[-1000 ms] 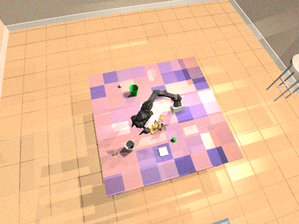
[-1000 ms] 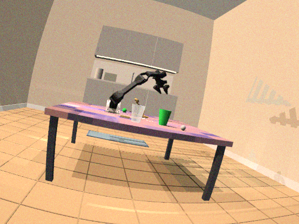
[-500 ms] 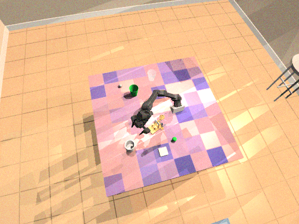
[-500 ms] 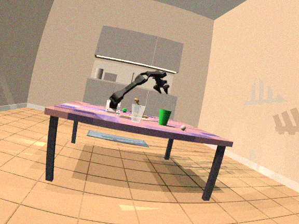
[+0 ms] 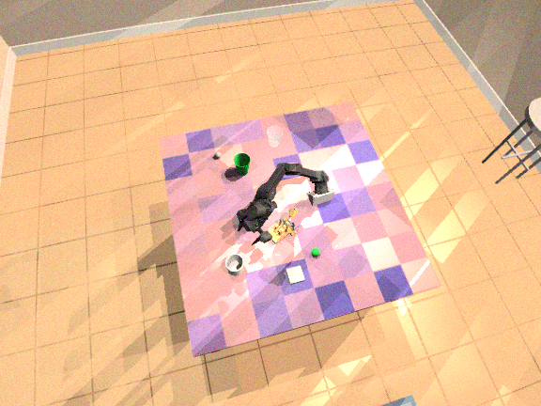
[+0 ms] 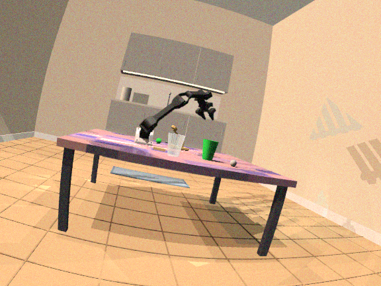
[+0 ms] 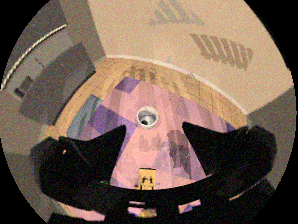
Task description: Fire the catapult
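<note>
The white mug (image 5: 235,271) (image 7: 150,116) stands upright left of the small wooden catapult (image 5: 277,234) (image 7: 148,175). A dark patch shows inside the mug; I cannot tell whether it is shadow or a ball. The catapult's throwing cup (image 5: 293,212) (image 6: 174,127) is raised, and no ball shows in it. A green ball (image 5: 316,252) (image 6: 159,140) lies on the table right of the catapult, and a small grey ball (image 5: 217,155) (image 6: 233,163) lies near the green cup. My gripper (image 5: 248,235) (image 6: 208,118) (image 7: 154,125) is open and empty, high above the table, near the catapult.
A green cup (image 5: 242,163) (image 6: 209,149) and a clear glass (image 5: 274,135) (image 6: 175,145) stand on the patchwork table (image 5: 207,335). A pale square (image 5: 295,274) lies below the catapult in the top view. The arm's white base (image 5: 322,197) is right of the catapult.
</note>
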`<state>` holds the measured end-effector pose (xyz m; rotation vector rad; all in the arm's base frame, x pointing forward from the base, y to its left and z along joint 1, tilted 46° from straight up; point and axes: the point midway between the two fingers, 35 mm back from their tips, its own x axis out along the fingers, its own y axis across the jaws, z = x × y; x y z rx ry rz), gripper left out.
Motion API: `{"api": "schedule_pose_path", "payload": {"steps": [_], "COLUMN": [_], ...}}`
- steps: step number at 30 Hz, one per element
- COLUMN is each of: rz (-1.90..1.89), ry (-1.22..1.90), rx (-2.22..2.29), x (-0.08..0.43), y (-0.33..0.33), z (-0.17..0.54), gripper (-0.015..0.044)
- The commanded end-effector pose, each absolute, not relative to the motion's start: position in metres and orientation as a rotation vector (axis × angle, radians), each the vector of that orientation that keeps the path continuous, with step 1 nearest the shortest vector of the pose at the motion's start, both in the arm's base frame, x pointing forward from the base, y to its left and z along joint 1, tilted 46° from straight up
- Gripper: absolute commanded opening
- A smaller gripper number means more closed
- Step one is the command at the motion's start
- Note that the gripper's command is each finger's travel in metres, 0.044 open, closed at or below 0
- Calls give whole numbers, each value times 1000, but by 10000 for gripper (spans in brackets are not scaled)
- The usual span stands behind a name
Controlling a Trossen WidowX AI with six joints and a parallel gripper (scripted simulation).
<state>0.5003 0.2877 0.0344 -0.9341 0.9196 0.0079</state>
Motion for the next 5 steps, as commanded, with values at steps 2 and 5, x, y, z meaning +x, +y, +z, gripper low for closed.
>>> {"api": "schedule_pose_path", "payload": {"steps": [2,5], "rz": [8,8], "ry": [920,920], "rx": [-934,-934], "x": [500,500], "y": [288,288], "z": [34,34], "gripper": [440,440]}}
